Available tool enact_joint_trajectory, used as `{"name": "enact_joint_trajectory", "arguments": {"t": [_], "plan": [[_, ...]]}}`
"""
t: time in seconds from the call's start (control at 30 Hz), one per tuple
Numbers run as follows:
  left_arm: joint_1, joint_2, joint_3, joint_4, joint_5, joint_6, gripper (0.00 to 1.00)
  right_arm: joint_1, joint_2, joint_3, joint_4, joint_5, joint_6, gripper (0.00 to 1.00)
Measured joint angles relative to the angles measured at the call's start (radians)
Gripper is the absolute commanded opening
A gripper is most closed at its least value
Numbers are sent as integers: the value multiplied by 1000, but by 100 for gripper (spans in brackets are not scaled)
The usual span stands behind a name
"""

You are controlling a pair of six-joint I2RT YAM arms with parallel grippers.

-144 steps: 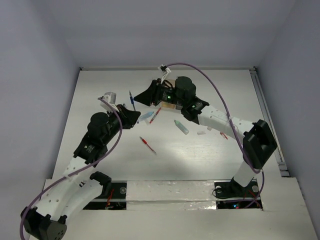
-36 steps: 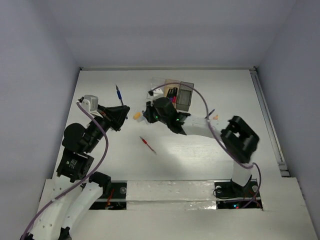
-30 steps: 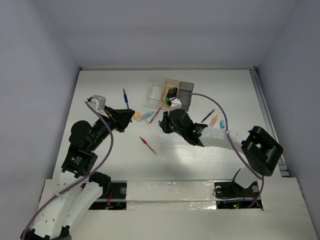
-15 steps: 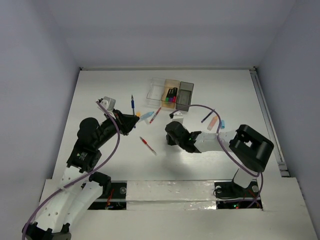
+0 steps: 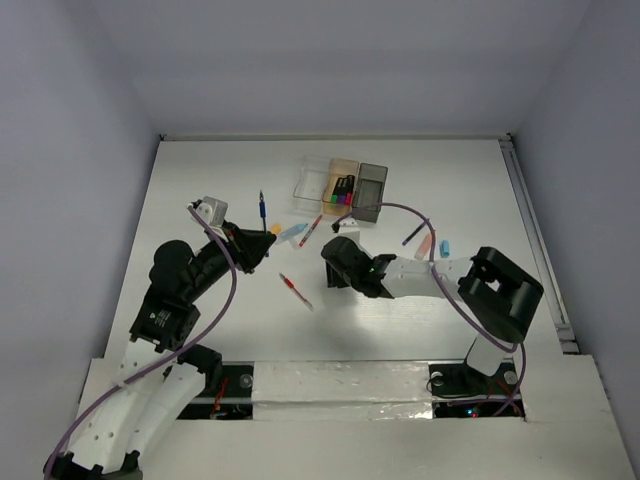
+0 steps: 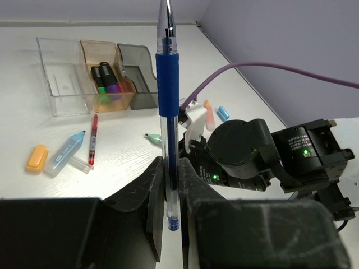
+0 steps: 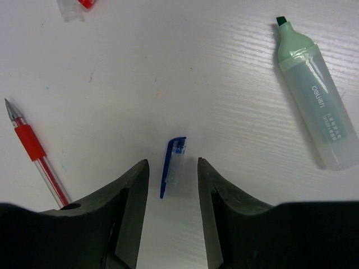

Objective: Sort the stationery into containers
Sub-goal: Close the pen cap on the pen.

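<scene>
Stationery (image 5: pixel 292 232) lies strewn over the white counter (image 5: pixel 200 190), most of it just in front of three containers (image 5: pixel 342 185) set side by side near the far edge: clear, tan-orange and smoky grey, the middle one holding dark markers (image 6: pixel 106 78). A blue pen (image 6: pixel 167 112) juts straight out of the left claw (image 6: pixel 171 207), whose jaws are clenched on its lower barrel, the metal tip pointing away from the claw. The left arm (image 5: pixel 180 290) rises from the near-left corner, bends at the elbow and reaches toward mid-counter. The right arm (image 5: pixel 430 280) folds at its elbow on the right and runs its forearm low and leftward. The right claw (image 7: pixel 171 171) points down at the counter, released, its fingers (image 7: pixel 134 185) standing apart on either side of a small blue cap (image 7: pixel 173 166) that lies flat and touches neither. A red pen (image 7: pixel 36 151) lies to one side of that claw, a pale green highlighter (image 7: pixel 317 120) to the other.
</scene>
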Motion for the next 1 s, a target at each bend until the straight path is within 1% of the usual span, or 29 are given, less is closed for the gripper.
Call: {"name": "enact_joint_trajectory", "arguments": {"t": [0.13, 0.3, 0.5, 0.6, 0.77, 0.8, 0.83, 0.9, 0.93, 1.0], "plan": [[0, -5, 0, 0, 0, 2, 0, 0, 36, 88, -78, -3, -31, 43], [0, -6, 0, 0, 0, 3, 0, 0, 139, 212, -182, 31, -51, 42], [0, -16, 0, 0, 0, 3, 0, 0, 154, 221, -226, 48, -53, 41], [0, -18, 0, 0, 1, 3, 0, 0, 154, 221, -226, 46, -52, 37], [0, -18, 0, 0, 0, 3, 0, 0, 154, 221, -226, 40, -52, 36], [0, -17, 0, 0, 0, 3, 0, 0, 154, 221, -226, 40, -53, 33], [0, -17, 0, 0, 0, 3, 0, 0, 154, 221, -227, 39, -55, 26], [0, -17, 0, 0, 0, 3, 0, 0, 154, 222, -229, 35, -60, 27], [0, -17, 0, 0, 0, 3, 0, 0, 154, 224, -234, 34, -62, 33], [0, -17, 0, 0, 0, 3, 0, 0, 154, 229, -249, 32, -68, 37]]}}
